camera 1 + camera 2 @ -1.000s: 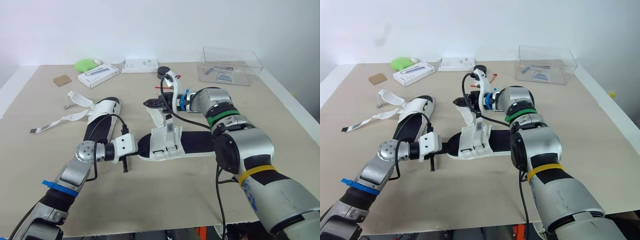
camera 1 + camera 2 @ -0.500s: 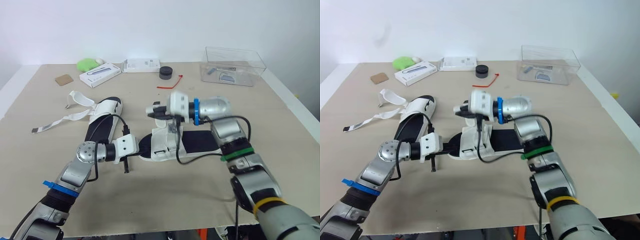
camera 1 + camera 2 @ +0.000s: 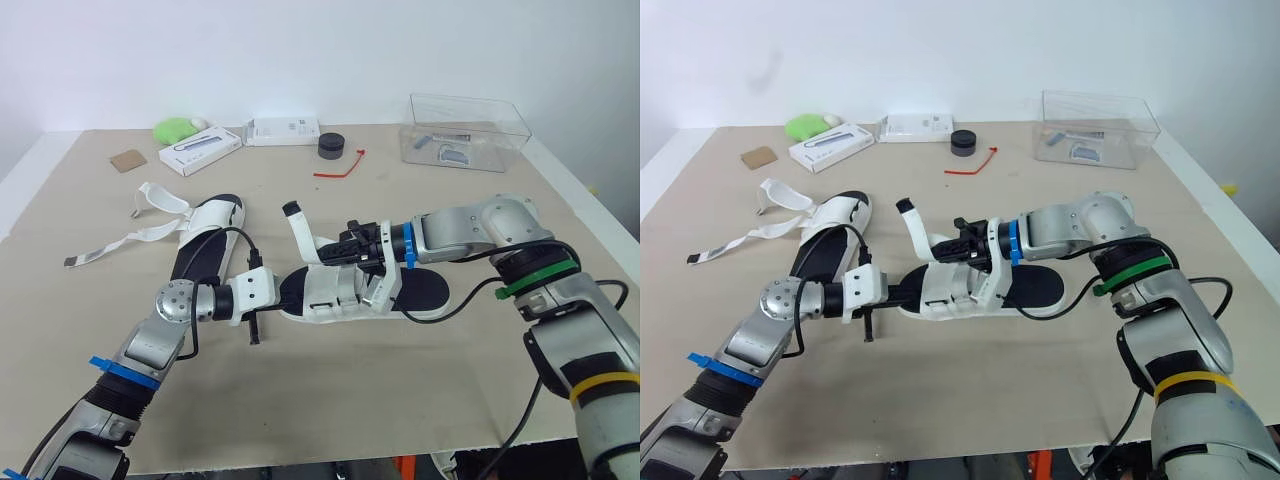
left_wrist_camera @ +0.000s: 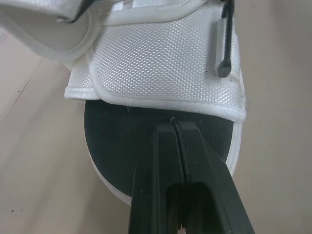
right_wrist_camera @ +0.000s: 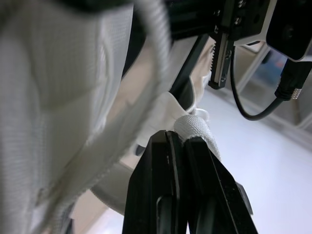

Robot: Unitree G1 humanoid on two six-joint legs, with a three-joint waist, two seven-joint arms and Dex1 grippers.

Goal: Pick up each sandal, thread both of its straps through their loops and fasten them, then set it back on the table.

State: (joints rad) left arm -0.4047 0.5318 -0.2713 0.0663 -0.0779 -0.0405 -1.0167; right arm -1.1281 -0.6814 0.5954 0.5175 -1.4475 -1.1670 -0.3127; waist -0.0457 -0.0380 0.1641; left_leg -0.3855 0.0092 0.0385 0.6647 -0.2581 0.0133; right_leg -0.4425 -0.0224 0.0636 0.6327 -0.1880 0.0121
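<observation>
A white sandal with a black sole (image 3: 352,291) lies mid-table. My left gripper (image 4: 178,127) is shut, its tips resting on the black insole at the toe (image 3: 287,293), just short of the white front band (image 4: 161,73). My right gripper (image 3: 337,254) reaches in from the heel side, low over the upper, and is shut on a white strap (image 5: 195,130). That strap rises to the left and ends in a black tip (image 3: 290,210). The second sandal (image 3: 206,243) lies to the left with its straps (image 3: 152,198) loose on the table.
Along the far edge sit a green object (image 3: 175,128), two white boxes (image 3: 197,150) (image 3: 283,130), a black round cap (image 3: 331,146), a red tie (image 3: 340,166), a clear plastic box (image 3: 465,130) and a brown card (image 3: 126,160).
My right arm has swung round to the right and come down over the sandal's heel side. Its gripper has moved lower with the strap, whose tip now stands up to the left. The left gripper has stayed put.
</observation>
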